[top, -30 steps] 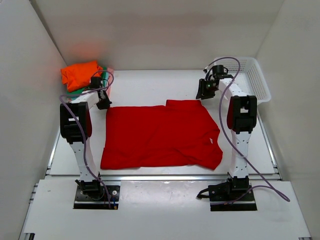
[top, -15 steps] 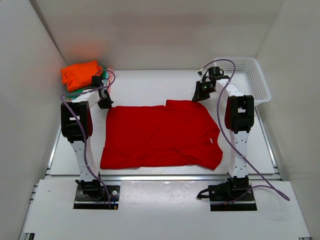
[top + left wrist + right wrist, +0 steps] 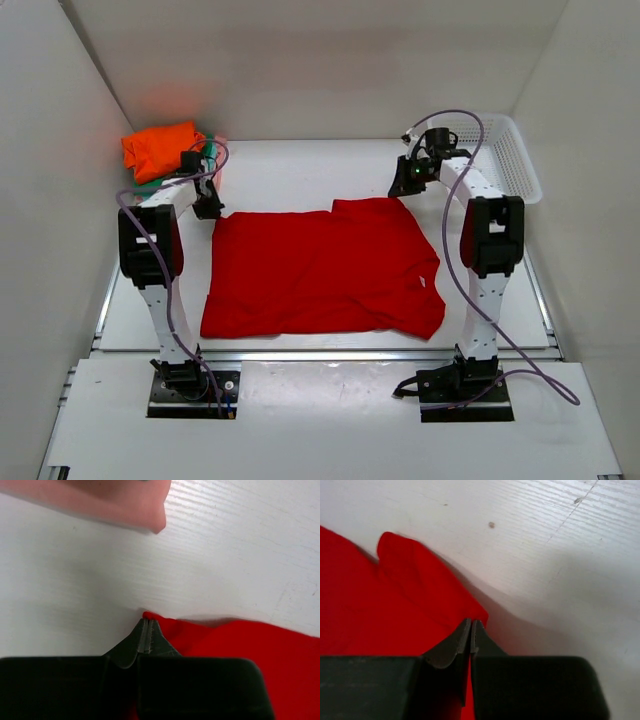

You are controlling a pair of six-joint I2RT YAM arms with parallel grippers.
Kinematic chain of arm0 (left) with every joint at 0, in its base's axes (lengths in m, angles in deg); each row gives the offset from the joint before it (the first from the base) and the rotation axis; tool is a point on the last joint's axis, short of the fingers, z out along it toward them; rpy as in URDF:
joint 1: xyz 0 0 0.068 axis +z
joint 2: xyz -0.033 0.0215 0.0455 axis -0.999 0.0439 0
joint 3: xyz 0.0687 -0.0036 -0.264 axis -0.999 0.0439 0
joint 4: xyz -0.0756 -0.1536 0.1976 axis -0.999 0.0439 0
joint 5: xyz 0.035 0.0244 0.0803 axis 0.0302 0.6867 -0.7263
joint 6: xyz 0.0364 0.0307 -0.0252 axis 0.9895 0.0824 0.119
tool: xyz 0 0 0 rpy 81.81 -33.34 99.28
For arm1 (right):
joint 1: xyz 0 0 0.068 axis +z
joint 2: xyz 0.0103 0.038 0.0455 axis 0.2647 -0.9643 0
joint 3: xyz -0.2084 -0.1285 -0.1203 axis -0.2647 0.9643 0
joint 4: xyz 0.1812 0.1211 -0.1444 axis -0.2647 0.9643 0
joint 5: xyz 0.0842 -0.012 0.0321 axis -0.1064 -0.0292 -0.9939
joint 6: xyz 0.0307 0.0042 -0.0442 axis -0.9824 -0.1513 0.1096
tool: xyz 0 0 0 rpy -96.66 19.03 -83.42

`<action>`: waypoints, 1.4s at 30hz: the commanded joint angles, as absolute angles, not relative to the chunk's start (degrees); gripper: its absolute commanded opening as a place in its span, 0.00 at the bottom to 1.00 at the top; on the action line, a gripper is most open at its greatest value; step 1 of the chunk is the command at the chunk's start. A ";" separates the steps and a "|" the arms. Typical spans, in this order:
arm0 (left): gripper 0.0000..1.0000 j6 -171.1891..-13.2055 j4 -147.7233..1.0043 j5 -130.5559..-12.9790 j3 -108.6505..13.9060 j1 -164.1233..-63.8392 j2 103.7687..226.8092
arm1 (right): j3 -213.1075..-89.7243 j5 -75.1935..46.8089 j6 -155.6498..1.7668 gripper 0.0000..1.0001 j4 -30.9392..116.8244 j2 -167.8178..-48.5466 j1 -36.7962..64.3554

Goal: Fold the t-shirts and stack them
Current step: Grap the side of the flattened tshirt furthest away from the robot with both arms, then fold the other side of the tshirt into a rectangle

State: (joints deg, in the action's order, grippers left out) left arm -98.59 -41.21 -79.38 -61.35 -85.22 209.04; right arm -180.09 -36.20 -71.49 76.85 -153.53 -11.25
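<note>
Across the white table (image 3: 300, 165), whose surface shows a fine streaked grain, the big red shirt (image 3: 320, 270) lies spread in a rough rectangle at the centre. Its cloth is soft and matte, with one sleeve flap at about 5 o'clock. A white plastic mesh basket (image 3: 505, 150) sits at 2 o'clock. At 10 o'clock lies a crumpled orange shirt (image 3: 160, 148) on a green shirt (image 3: 150, 183), and a smooth pale pink shirt (image 3: 100, 500) is beside them. The left gripper (image 3: 146, 622) has its dark wedge-shaped fingers pressed together on the red shirt's 10 o'clock corner. The right gripper (image 3: 471, 625) is pinched likewise on the 1 o'clock corner, with red cloth showing between its fingers.
</note>
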 commanded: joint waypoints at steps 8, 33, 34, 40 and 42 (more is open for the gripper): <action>0.00 -95.56 -38.65 -77.22 -52.73 -83.97 196.51 | -159.22 -36.87 -68.20 0.00 68.63 -133.47 -10.51; 0.00 -93.10 -36.36 -77.57 -31.73 -83.88 174.09 | -123.87 -37.75 -69.78 0.00 62.03 -97.95 -13.59; 0.00 -93.10 -36.10 -77.65 -31.28 -83.88 172.95 | -123.16 -37.67 -69.86 0.00 62.12 -97.85 -13.76; 0.00 -92.57 -34.96 -77.83 -27.85 -83.97 169.69 | -120.09 -37.58 -69.60 0.00 63.00 -93.82 -13.67; 0.00 -92.66 -34.69 -77.92 -27.06 -84.40 168.46 | -119.29 -37.57 -69.51 0.00 63.09 -93.37 -13.85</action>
